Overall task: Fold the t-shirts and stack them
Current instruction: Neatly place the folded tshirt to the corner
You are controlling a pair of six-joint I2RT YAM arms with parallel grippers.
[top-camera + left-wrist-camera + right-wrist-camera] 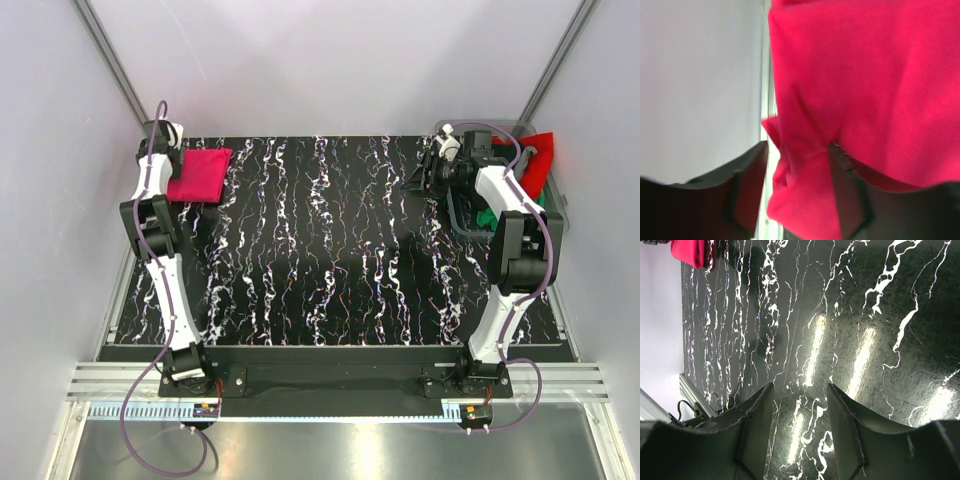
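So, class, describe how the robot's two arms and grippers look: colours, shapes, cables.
The left arm and right arm alternate white links with black joint housings. A purple cable runs along each arm. The left gripper and right gripper have flat matte-black fingers.

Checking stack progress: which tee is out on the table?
The crimson-pink tee, far left; the red tee, green tee and grey tee lie in the bin.

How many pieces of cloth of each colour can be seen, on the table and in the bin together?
crimson-pink t-shirt, folded, at the far left of the table: 1
red cloth in the grey bin: 1
green cloth in the same bin: 1
grey cloth in the same bin: 1
Total: 4. Part of the bin is hidden, so more may lie there.
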